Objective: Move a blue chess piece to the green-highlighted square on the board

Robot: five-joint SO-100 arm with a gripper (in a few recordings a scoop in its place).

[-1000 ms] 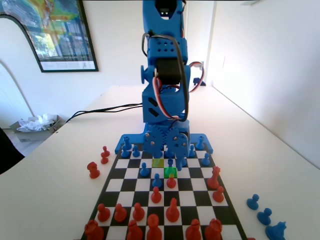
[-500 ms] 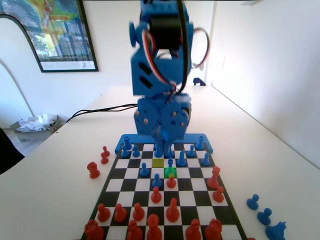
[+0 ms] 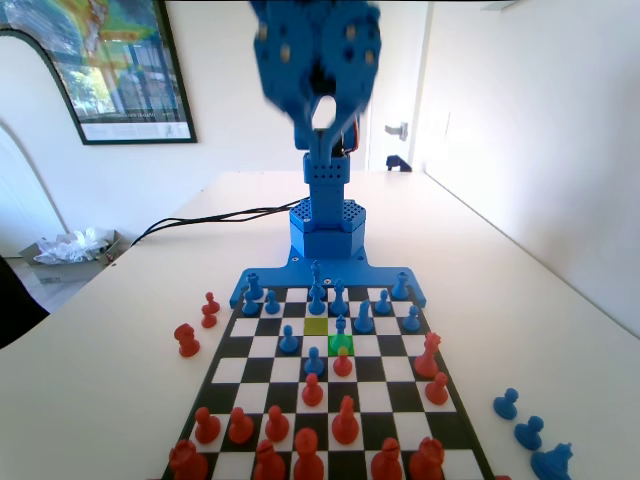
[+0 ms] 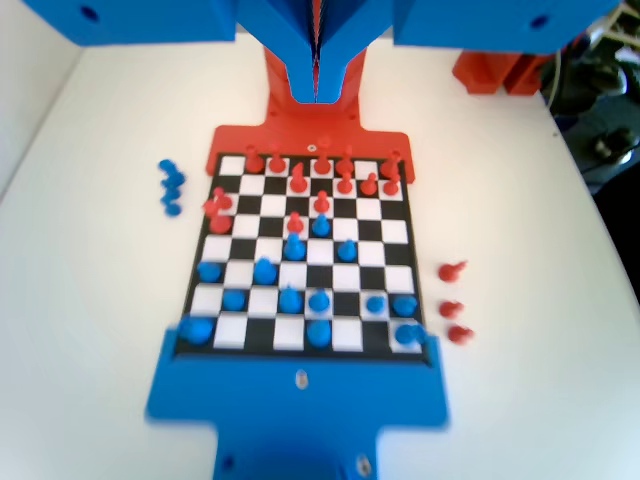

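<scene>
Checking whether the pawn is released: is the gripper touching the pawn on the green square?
Apart. In the fixed view the gripper is raised high over the board, far above the pawn on the green square.

Pieces crowding green-highlighted square (image 3: pixel 340 344)

A framed poster (image 3: pixel 105 65) hangs on the wall in the fixed view's upper left, above crumpled paper (image 3: pixel 68 245) at the white table's (image 3: pixel 130 330) edge. A black cable (image 3: pixel 200 220) crosses the table, and 3 red pieces (image 3: pixel 195 325) stand off to the left.
</scene>
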